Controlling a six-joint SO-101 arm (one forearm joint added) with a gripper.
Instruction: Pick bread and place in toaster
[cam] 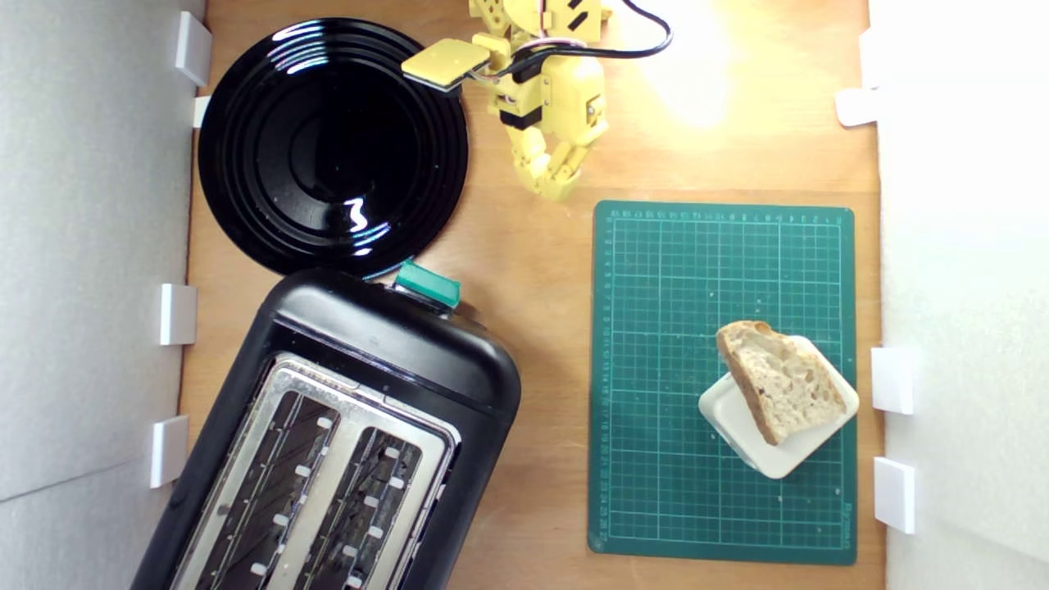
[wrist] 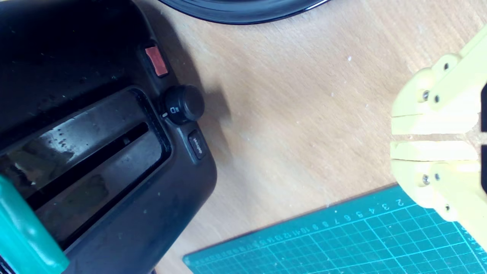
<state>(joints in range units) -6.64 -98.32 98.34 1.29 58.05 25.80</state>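
The bread [cam: 783,381], a thick wedge with pale holey crumb and brown crust, lies on a white rounded block [cam: 787,460] on the green cutting mat [cam: 680,328] at the exterior view's right. The black toaster [cam: 393,344] with a silver slotted top and green lever knob [cam: 426,284] fills the lower left of the exterior view. My yellow gripper [cam: 556,188] hangs slightly open and holds nothing near the top centre, above bare wood, far from the bread. In the wrist view the gripper [wrist: 395,137] has its fingers slightly apart, beside the toaster [wrist: 95,152] and its green knob [wrist: 23,236].
A round glossy black plate [cam: 328,147] sits behind the toaster, its rim [wrist: 243,9] visible in the wrist view. The cutting mat's corner [wrist: 342,243] lies under the gripper. White walls with small white brackets [cam: 178,314] bound the wooden table on both sides.
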